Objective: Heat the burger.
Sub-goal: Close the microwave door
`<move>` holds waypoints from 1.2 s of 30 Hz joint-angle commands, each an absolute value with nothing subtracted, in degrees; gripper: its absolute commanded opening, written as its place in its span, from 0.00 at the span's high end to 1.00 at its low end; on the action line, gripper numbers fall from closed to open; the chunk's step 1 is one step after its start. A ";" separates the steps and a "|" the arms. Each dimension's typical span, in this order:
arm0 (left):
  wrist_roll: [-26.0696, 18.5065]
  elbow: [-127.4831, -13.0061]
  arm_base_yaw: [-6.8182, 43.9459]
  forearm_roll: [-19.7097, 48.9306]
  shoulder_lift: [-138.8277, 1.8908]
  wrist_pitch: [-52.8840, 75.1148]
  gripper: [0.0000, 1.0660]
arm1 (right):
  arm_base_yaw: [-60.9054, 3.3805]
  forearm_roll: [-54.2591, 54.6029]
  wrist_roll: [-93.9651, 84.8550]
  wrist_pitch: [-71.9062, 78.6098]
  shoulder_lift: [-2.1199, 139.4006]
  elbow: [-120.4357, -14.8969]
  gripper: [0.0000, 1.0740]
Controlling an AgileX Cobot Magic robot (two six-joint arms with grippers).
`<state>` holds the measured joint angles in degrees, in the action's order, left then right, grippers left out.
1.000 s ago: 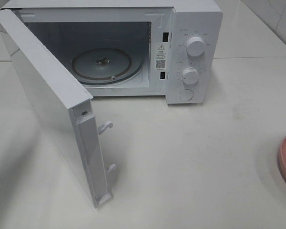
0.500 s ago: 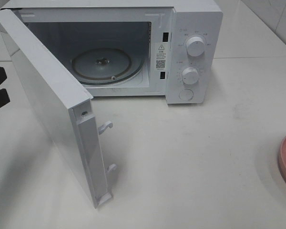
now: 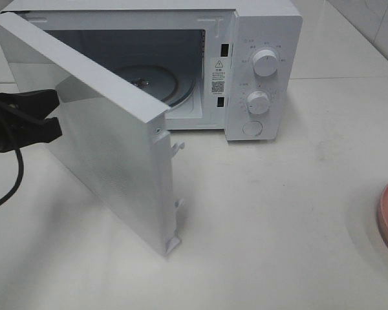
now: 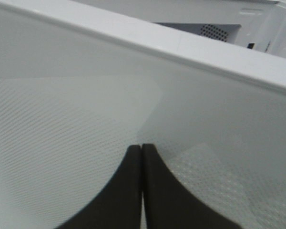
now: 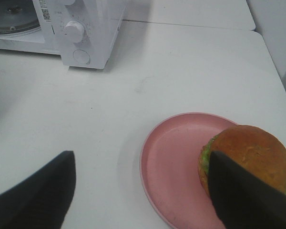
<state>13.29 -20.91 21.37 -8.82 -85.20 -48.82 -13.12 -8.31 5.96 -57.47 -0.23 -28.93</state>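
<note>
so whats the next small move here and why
Probably push on with the left gripper, shut and pressing the outside of the microwave door, to swing it further shut. The door stands part-way across the opening, while the burger sits on the pink plate outside; the open right gripper hovers by it.

The left gripper [image 3: 52, 111], out of sight a second before and only at the frame's edge soon after, came in with closed jaws against the outer face of the microwave door [image 3: 110, 155], which swung partway toward shut, hiding much of the glass turntable [image 3: 158, 81].
</note>
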 commanded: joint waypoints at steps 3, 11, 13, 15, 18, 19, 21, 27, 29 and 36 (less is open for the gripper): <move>8.08 -23.89 26.76 -1.09 -87.32 -50.25 1.00 | -12.72 -8.31 5.50 -57.07 -1.89 -28.53 0.30; 4.30 -28.93 33.00 6.53 -91.90 -50.25 1.00 | -12.72 -8.31 5.50 -57.07 -1.89 -28.53 0.30; 4.01 -29.68 33.58 7.10 -92.59 -50.25 1.00 | -12.72 -8.31 5.50 -57.07 -1.89 -28.53 0.30; 3.55 -31.11 34.61 8.08 -93.79 -50.19 1.00 | -12.72 -8.31 5.50 -57.07 -1.89 -28.53 0.30; 3.44 -33.98 36.50 10.37 -95.57 -49.16 1.00 | -12.72 -8.31 5.50 -57.07 -1.89 -28.53 0.30; 3.27 -34.78 36.78 11.06 -95.91 -48.53 1.00 | -12.72 -8.31 5.50 -57.07 -1.89 -28.53 0.30; 2.64 -36.50 37.59 12.66 -96.94 -47.10 1.00 | -12.72 -8.31 5.39 -57.07 -1.89 -28.53 0.30; 1.32 -41.54 39.48 14.50 -100.21 -45.61 1.00 | -12.72 -8.31 5.44 -57.07 -1.89 -28.53 0.30; 1.03 -43.26 40.05 15.07 -101.53 -45.26 1.00 | -12.72 -8.31 5.44 -57.07 -1.89 -28.53 0.30; 0.57 -47.90 40.05 16.96 -104.56 -42.80 1.00 | -12.72 -8.31 5.44 -57.07 -1.89 -28.53 0.30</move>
